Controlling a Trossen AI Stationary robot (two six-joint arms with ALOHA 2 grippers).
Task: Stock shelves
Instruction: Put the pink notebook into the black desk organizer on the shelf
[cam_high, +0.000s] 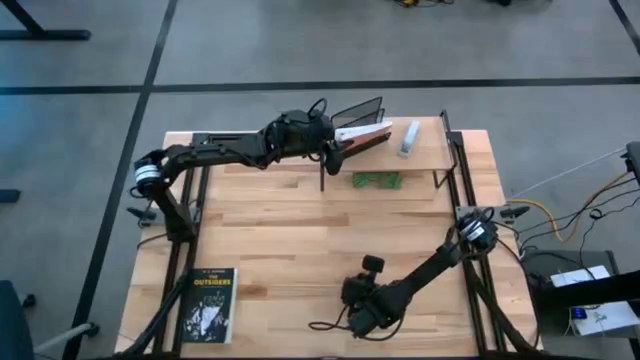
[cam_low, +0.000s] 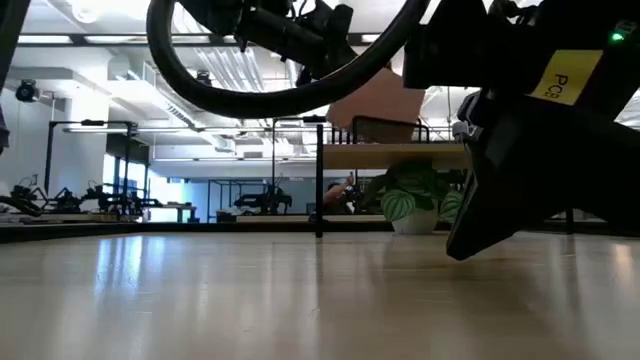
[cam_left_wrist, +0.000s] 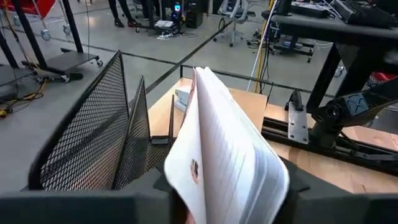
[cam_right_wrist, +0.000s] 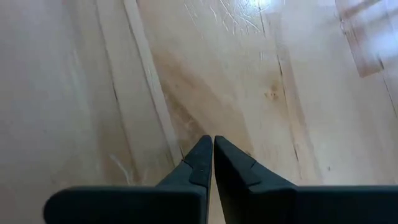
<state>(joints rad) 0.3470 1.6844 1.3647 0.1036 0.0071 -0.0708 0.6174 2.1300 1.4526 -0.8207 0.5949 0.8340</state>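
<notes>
**Book held at the rack on the shelf**

Left gripper (cam_high: 333, 150) clamped on a pale, pinkish-covered paperback book (cam_high: 362, 133), spine low between the fingers, white page edges fanned upward. Just beside the book: small black wire mesh book rack (cam_left_wrist: 93, 140), standing on the light wood riser shelf with thin black legs (cam_high: 425, 152). A small white block (cam_high: 409, 138) further along the board. Likely step: slotting the book into the rack. Next move probably calls for lining it up with a gap, then letting go. Right gripper (cam_right_wrist: 212, 155) pressed closed, empty, low over the butcher-block tabletop (cam_high: 280, 230), well apart from the shelf. Second, dark-covered book (cam_high: 209, 305) waiting flat on the tabletop.
</notes>
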